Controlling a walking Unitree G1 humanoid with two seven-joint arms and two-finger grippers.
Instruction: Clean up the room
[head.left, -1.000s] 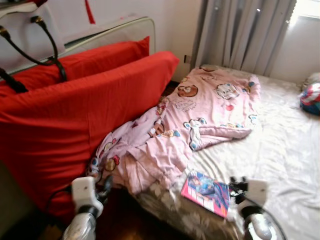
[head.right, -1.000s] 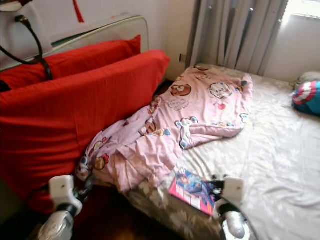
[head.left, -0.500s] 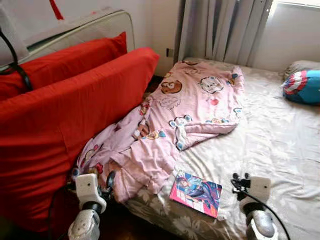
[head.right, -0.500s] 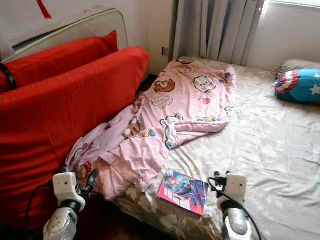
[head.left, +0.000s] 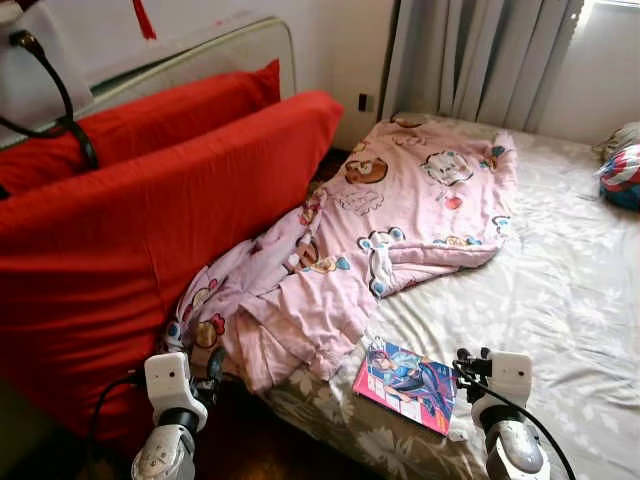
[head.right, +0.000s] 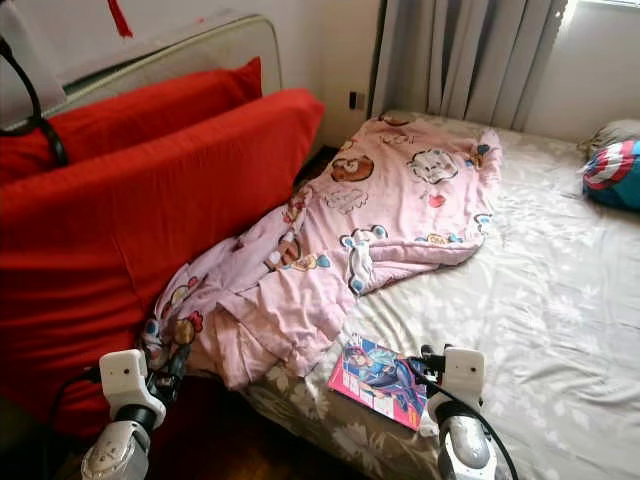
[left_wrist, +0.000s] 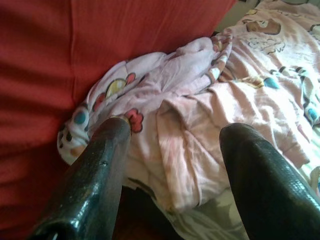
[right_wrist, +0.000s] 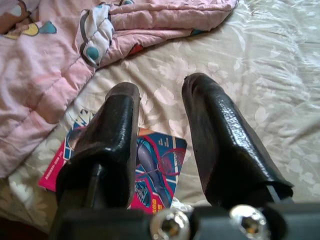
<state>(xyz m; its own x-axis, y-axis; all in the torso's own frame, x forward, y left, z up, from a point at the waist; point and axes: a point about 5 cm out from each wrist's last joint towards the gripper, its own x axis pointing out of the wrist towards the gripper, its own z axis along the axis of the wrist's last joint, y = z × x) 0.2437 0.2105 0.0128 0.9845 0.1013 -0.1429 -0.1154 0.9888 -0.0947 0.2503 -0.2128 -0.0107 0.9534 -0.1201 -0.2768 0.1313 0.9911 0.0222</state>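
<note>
A pink cartoon-print blanket (head.left: 400, 220) lies crumpled across the bed's near-left side, and its edge hangs off toward the floor. Beside it on the sheet lies a colourful comic book (head.left: 405, 382). My left gripper (left_wrist: 179, 127) is open, low by the bed's corner, and faces the hanging blanket fold (left_wrist: 200, 100) and the red cushion. My right gripper (right_wrist: 162, 85) is open above the bed's near edge, and the book (right_wrist: 155, 170) lies just under and before its fingers. Neither gripper holds anything.
Two big red cushions (head.left: 150, 230) lean against a padded headboard (head.left: 200, 55) on the left, with a bag's black handles (head.left: 60, 90) above. The bed's white floral sheet (head.left: 570, 300) spreads right. A blue star-shield pillow (head.left: 622, 175) sits far right. Grey curtains (head.left: 480, 60) hang behind. Dark floor (head.left: 260, 440) lies below.
The whole view has swung to one side and back, so the camera moved. Both grippers stay low and open. The blanket and the book lie as before.
</note>
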